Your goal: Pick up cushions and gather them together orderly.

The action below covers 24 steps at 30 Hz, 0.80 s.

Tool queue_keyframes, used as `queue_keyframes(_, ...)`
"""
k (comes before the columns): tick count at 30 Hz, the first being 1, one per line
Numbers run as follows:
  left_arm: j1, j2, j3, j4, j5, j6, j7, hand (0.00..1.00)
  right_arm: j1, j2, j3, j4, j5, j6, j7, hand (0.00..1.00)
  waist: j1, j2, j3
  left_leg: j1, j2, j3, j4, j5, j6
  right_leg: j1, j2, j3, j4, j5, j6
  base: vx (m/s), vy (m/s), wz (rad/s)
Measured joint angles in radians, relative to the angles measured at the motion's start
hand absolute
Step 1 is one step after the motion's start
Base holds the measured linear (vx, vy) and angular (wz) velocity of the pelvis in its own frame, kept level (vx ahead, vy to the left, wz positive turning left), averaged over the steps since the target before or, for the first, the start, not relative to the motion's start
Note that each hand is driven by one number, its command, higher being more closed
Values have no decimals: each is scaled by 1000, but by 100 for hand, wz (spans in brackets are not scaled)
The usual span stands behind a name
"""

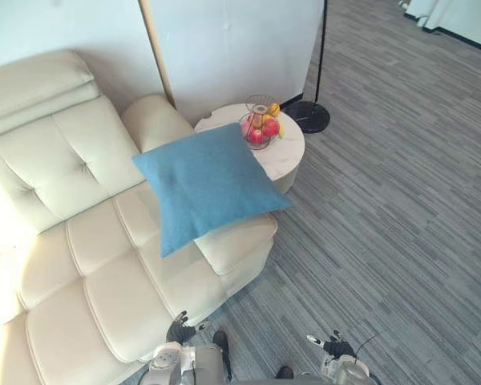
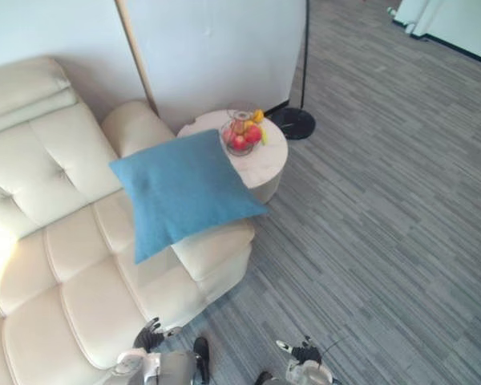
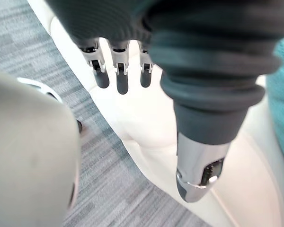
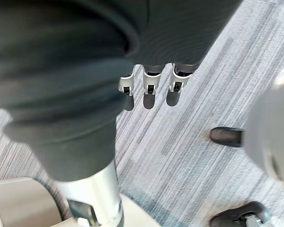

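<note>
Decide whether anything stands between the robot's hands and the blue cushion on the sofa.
Nothing visible does. The left hand hangs low by the sofa, the right hand over the floor; only bare seat and floor separate them from the blue cushion. The fruit bowl sits beyond it.

The cushion (image 1: 204,184) is plain mid-blue. The sofa (image 1: 64,241) under it is cream, with stitched tufting. At the cushion's 1 o'clock the round side table (image 1: 291,154) is white; its bowl (image 1: 244,128) holds red and yellow fruit (image 1: 263,128), perhaps apples. The floor (image 1: 385,224) is grey, finely striped.
</note>
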Motion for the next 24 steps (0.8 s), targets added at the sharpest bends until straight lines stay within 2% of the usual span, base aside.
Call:
queue_keyframes(1,1,0,0,0,0,-1,-2,0,1,-2,-3,8,-2,0,3,0,1,-3,-3,16,-13,-12,-20,-7,11,2,-13,-1,33,-10,16,195,123,72)
queue_keyframes(2,0,3,0,10,-1,-1,-12,0,-2,-5,-13,22,-6,0,6,0,-1,-2,-5,58,-40,-53,-67,-25,36,-22,-55,4,186,-30,44,224,135,89)
queue_keyframes(3,5,10,-16,16,0,0,-13,0,1,-3,-23,22,-8,-1,8,0,-5,-4,-8,118,-60,-98,-101,-27,49,-104,-112,36,443,-19,33,302,126,85)
queue_keyframes(4,5,18,-27,17,0,1,-13,0,4,0,-26,23,-8,0,9,0,-6,-7,-8,130,-64,-106,-102,-26,55,-130,-127,54,506,-22,32,334,69,87)
queue_keyframes(5,15,35,-49,17,-1,6,-14,0,17,8,-26,23,-7,0,14,0,-16,-7,-14,152,-67,-143,-101,-36,60,-174,-128,98,590,-75,32,335,4,83)
queue_keyframes(6,23,44,-48,17,-1,8,-12,0,20,9,-26,23,-7,0,14,0,-27,-12,-23,168,-63,-175,-101,-36,59,-206,-105,128,584,-109,25,277,-22,85)
queue_keyframes(8,28,47,-48,17,-1,10,-12,0,17,6,-26,23,-7,-1,13,0,-41,-9,-25,182,-51,-204,-107,-37,57,-239,-64,170,522,-118,30,213,-41,60)
queue_keyframes(10,17,36,-48,17,-2,13,-12,0,9,2,-25,22,-7,-1,13,0,-49,4,-24,187,-23,-247,-107,-43,44,-289,26,297,309,-92,21,214,-103,67)
queue_keyframes(11,14,34,-48,17,-2,12,-12,0,8,1,-25,22,-7,-1,13,0,-49,6,-22,188,-18,-258,-106,-45,39,-293,35,314,275,-79,20,232,-187,66)
queue_keyframes(12,11,31,-48,17,-2,12,-12,0,11,1,-25,22,-7,-1,13,0,-49,5,-23,190,-15,-274,-99,-55,22,-299,50,356,183,-17,16,239,-228,66)
queue_keyframes(13,14,32,-48,17,-2,12,-11,0,19,1,-24,22,-8,0,13,0,-49,-14,-29,204,-28,-290,-95,-72,-5,-293,44,392,117,86,12,246,-252,62)
queue_keyframes(14,17,35,-47,17,-2,12,-11,0,22,4,-24,23,-9,0,13,0,-49,-26,-31,210,-37,-294,-94,-78,-12,-290,35,397,107,137,14,193,-273,56)
queue_keyframes(16,27,0,-29,23,-2,9,-10,0,22,-18,-28,24,-9,0,13,0,-50,19,-37,212,13,-322,-73,-117,-46,-255,61,341,105,92,-13,172,-269,48)
queue_keyframes(18,28,-16,-26,23,-2,6,-9,0,27,-23,-38,20,-9,0,12,0,-51,46,-36,208,47,-345,-66,-127,-61,-230,87,300,86,80,-28,138,-201,44)
queue_keyframes(21,25,-13,-27,22,-2,3,-9,0,30,-19,-40,18,-9,0,11,0,-51,46,-37,200,77,-367,-69,-122,-78,-208,113,248,71,66,-49,108,-176,51)
queue_keyframes(24,15,-7,-28,22,-2,3,-8,0,26,-20,-42,18,-8,-1,9,0,-51,35,-34,194,93,-366,-73,-108,-100,-190,124,215,55,64,-62,93,-92,37)
